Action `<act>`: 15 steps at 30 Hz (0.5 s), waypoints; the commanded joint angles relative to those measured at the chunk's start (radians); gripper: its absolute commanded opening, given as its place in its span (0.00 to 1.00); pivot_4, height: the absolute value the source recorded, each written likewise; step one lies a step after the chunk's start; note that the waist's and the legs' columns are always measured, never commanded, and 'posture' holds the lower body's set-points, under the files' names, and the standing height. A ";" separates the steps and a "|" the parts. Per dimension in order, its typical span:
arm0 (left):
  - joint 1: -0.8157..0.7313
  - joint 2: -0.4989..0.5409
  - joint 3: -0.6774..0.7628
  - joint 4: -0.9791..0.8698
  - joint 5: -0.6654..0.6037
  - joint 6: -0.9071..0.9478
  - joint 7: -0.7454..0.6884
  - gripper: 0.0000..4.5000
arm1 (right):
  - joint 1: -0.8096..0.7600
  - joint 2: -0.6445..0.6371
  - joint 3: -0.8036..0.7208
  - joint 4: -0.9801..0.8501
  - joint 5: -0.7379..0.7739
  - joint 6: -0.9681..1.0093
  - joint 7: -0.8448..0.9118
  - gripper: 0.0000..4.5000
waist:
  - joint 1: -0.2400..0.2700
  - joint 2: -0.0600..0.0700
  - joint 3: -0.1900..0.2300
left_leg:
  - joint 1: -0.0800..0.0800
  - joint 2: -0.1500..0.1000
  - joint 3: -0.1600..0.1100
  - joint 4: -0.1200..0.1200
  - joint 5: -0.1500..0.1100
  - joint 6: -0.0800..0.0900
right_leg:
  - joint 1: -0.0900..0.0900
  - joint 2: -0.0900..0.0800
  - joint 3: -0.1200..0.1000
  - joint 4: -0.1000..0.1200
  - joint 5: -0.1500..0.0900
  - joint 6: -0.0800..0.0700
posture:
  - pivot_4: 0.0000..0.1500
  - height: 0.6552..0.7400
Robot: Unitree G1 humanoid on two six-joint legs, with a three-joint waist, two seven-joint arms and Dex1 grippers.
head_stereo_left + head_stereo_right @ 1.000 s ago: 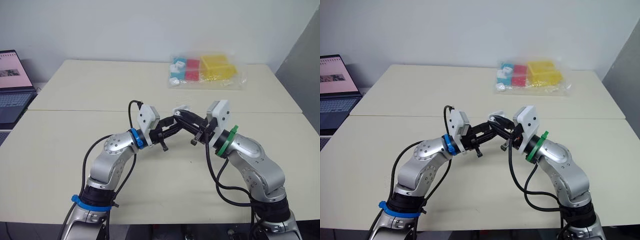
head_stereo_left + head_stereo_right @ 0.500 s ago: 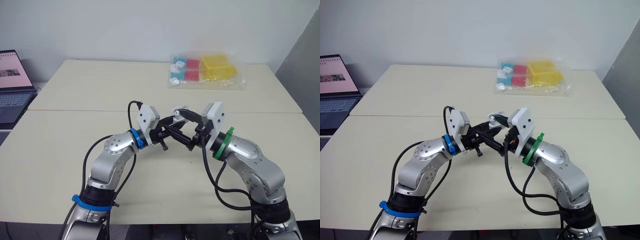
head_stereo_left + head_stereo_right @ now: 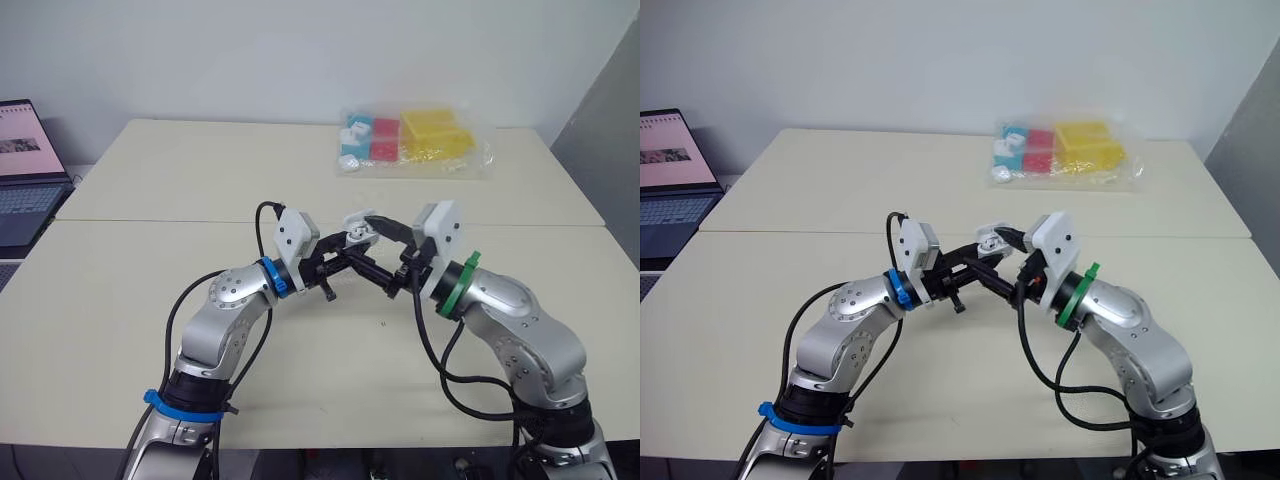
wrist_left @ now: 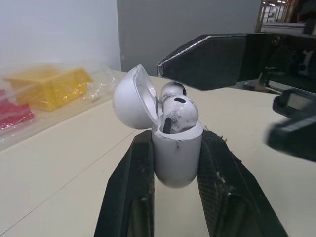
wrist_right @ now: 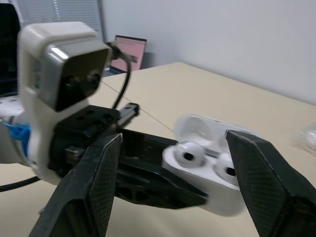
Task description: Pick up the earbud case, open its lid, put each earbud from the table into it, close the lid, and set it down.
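Setting: a cream table (image 3: 150,180) is stretching out under a white wall. A laptop (image 3: 25,170) is sitting at the left edge of the frame, and a bag of coloured blocks (image 3: 415,145) is lying upper centre-right.
Head views: at frame centre the left gripper (image 3: 350,243) is clenching the earbud case (image 3: 358,229) clear of the table. The right gripper (image 3: 362,240) is standing spread, with one finger above the case and one below.
Left wrist view: the case is sitting upright between the fingers, its lid (image 4: 131,98) is gaping, and both earbuds (image 4: 180,112) are resting in their wells.
Right wrist view: the spread fingers are flanking the case without touching it.
Risk: by judgement, a push on the lid away from its hinge line is liable to twist the case in the grip or knock it loose. An earbud riding high is liable to block the closing.
Unclear: the hinge is facing away from the cameras. How deeply the earbuds are sitting is proving hard to judge. In the head views, crossing fingers are masking most of the case.
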 commanded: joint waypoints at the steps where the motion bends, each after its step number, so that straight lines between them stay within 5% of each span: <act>1: -0.009 -0.004 0.011 -0.055 -0.018 -0.022 -0.007 0.18 | -0.016 -0.012 -0.033 -0.043 0.025 0.009 -0.008 0.78 | 0.000 0.000 0.000 | 0.000 0.000 0.000 0.000 0.000 0.000 | 0.000 0.000 0.000 0.000 0.000 0.000 | 1.00 0.95; 13: -0.003 0.005 0.002 -0.054 -0.012 -0.036 -0.026 0.18 | -0.156 -0.191 -0.175 -0.058 0.195 0.145 0.057 0.78 | -0.001 0.000 0.000 | 0.000 0.000 0.000 0.000 0.000 0.000 | 0.000 0.000 0.000 -0.001 0.000 0.000 | 1.00 0.95; 15: -0.002 0.008 -0.008 -0.056 -0.008 -0.046 -0.043 0.18 | -0.245 -0.245 -0.191 0.015 0.224 0.175 0.100 0.69 | -0.002 0.001 0.001 | 0.000 0.000 0.000 0.000 0.000 0.000 | 0.000 0.000 0.000 0.000 0.000 0.000 | 1.00 0.95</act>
